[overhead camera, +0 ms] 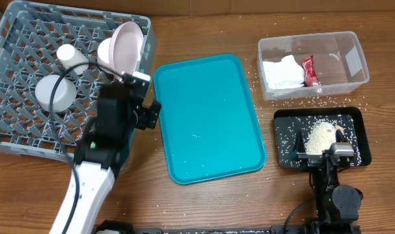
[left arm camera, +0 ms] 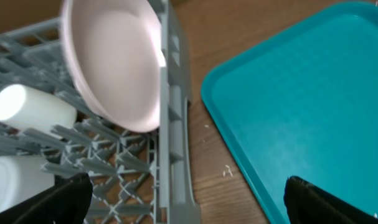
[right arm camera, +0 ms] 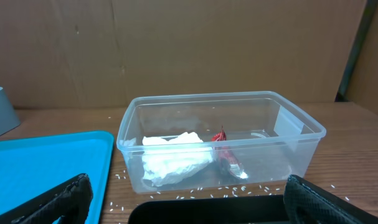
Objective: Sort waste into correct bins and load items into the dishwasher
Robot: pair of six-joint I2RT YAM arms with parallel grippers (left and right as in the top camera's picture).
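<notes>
The grey dish rack [overhead camera: 28,133] at the left holds a white cup [overhead camera: 72,56], a white round piece [overhead camera: 56,92] and a pale pink bowl [overhead camera: 127,47] leaning on edge at its right wall; the bowl [left arm camera: 114,62] and rack wall [left arm camera: 175,124] fill the left part of the left wrist view. My left gripper [overhead camera: 142,97] is open and empty by the rack's right wall. The clear tub [overhead camera: 343,58] holds the white napkin [overhead camera: 282,71] and red wrapper [overhead camera: 308,70]. The black tray [overhead camera: 285,140] holds a rice heap [overhead camera: 319,134]. My right gripper [overhead camera: 327,153] is open and empty above the tray's near edge.
A large teal tray [overhead camera: 207,117] lies in the middle with a few rice grains on it. Loose rice grains [overhead camera: 314,101] are scattered on the wood round the tub and black tray. In the right wrist view the tub [right arm camera: 301,134] stands just beyond the black tray [right arm camera: 207,211].
</notes>
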